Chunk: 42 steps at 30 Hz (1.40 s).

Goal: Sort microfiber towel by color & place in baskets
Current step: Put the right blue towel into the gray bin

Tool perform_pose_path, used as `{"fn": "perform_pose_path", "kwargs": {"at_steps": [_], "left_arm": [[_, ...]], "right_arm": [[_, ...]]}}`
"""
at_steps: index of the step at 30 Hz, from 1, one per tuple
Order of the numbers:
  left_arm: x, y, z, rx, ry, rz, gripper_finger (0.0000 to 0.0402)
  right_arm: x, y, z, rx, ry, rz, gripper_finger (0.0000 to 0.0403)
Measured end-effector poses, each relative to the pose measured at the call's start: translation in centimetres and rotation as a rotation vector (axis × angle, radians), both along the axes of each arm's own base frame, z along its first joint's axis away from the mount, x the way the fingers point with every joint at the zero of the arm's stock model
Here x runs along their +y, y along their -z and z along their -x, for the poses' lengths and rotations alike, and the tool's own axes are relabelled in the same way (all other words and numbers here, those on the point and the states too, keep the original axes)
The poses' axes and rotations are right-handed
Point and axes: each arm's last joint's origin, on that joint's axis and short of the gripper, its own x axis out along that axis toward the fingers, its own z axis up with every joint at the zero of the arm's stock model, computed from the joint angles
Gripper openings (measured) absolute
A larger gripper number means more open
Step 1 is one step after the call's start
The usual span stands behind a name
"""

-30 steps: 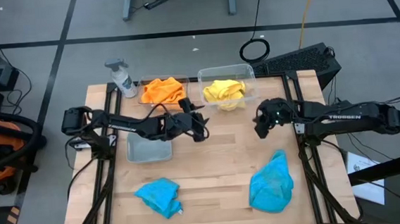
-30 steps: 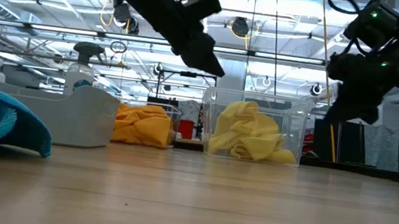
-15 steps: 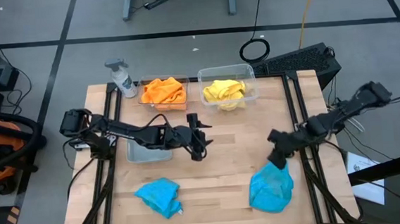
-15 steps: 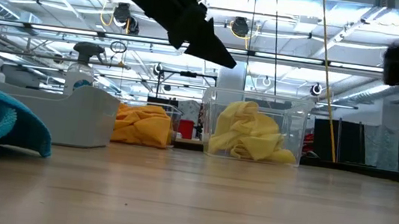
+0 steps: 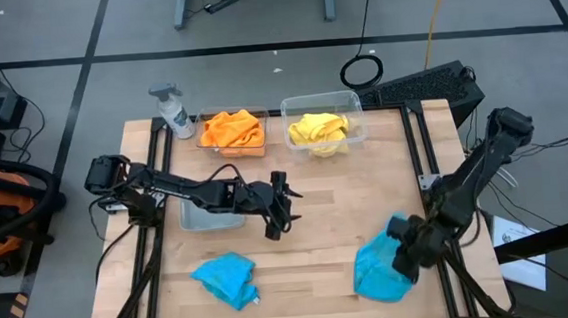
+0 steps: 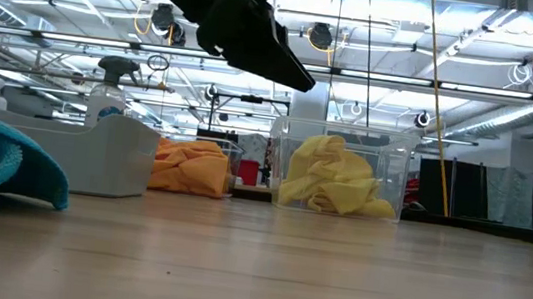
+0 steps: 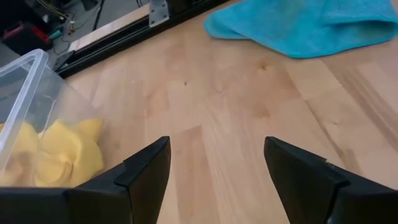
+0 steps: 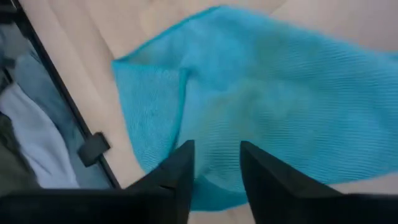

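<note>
So you're about two thirds through, by the look of it. The orange towels [image 5: 232, 129] sit in the back-left basket [image 5: 204, 120] and the yellow towels [image 5: 318, 130] are in the basket [image 5: 352, 102] next to it, both at the far edge of the desk [image 5: 310, 247]. I can't tell from here whether each heap is one cloth or two. The third basket [image 5: 208, 213] sits in front of the orange one and looks like it has nothing in it yet.

What's left is blue: one blue towel [image 5: 226, 279] lies crumpled at the front left of the desk, the other blue towel [image 5: 381, 262] at the front right. Both need to go into that third basket.

Your right gripper [image 5: 408, 258] is down at the front-right towel's outer edge. In the right wrist view its fingers [image 8: 176, 178] are spread a little, with a narrow gap, right over the blue fabric, and they don't have a pinch on anything yet. Whether the tips are touching the cloth I can't say.

Your left gripper [image 5: 277, 212] hangs over bare desk near the middle, just beside the third basket. Its fingers [image 7: 149, 171] are spread wide and hold nothing. The front-left towel is closest to it, so I'd guess that one's its job.
</note>
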Motion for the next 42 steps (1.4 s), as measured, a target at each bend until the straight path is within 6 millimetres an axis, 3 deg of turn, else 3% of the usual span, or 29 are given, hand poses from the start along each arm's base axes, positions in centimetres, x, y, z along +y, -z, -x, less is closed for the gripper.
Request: {"fn": "perform_pose_path", "kwargs": {"at_steps": [4,12,17,20,23,36,38,42], "left_arm": [[-0.1,0.0,0.0,0.000,0.001,0.001,0.0262],[-0.2,0.0,0.0,0.001,0.021,0.015,0.0262],[-0.2,0.0,0.0,0.002,0.021,0.015,0.0262],[-0.2,0.0,0.0,0.002,0.020,0.018,0.0262],[-0.2,0.0,0.0,0.001,0.012,0.035,0.0262],[-0.2,-0.1,0.0,-0.007,0.012,0.037,0.0262],[-0.2,-0.1,0.0,-0.009,0.012,0.038,0.0262],[-0.2,-0.2,-0.1,-0.020,0.000,0.061,0.0262]], "right_arm": [[1.7,1.6,-0.8,0.098,-0.041,0.045,0.0181],[2.5,4.6,-1.8,0.192,-0.136,0.182,0.0340],[2.3,6.3,-2.6,0.224,-0.194,0.278,0.0374],[2.1,7.1,-3.2,0.251,-0.216,0.301,0.0359],[2.1,7.2,-3.4,0.244,-0.212,0.301,0.0319],[1.7,7.2,-4.6,0.141,-0.232,0.323,0.0029],[1.6,7.2,-4.9,0.117,-0.235,0.330,0.0015],[1.3,7.3,-5.5,0.061,-0.225,0.371,0.0034]]}}
